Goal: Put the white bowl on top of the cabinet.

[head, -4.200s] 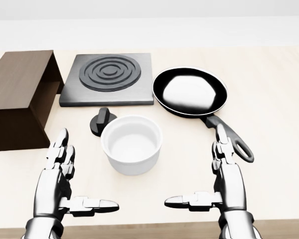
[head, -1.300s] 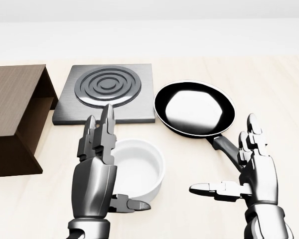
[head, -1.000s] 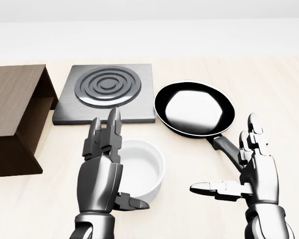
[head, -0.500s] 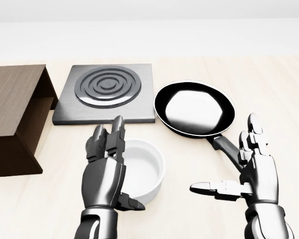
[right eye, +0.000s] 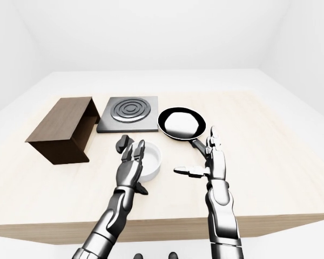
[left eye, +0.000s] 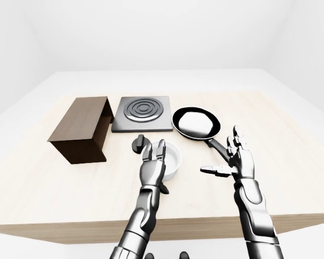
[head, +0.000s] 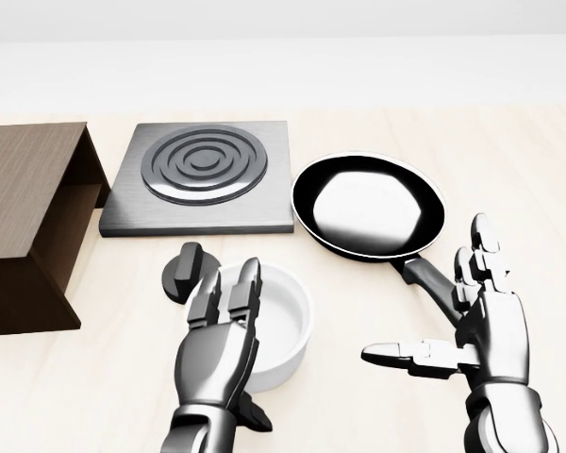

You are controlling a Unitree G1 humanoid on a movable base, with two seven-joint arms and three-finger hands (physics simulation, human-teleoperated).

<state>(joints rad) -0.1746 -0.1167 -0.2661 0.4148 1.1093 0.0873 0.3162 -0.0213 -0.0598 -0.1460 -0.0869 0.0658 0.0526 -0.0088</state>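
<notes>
The white bowl sits just below the stove plate, well right of the cabinet; it looks stiff, smooth, probably light and slippery, best pinched over its rim. The left hand covers the bowl's near-left wall with fingers extended, seemingly not yet closed; the right hand hangs open beside the pan.

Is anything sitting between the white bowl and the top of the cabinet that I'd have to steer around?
Only the small black knob, lying on the table just up-left of the white bowl, toward the cabinet. It is low, so a lifted bowl should pass over it. The left hand is open at the bowl's left rim.
</notes>
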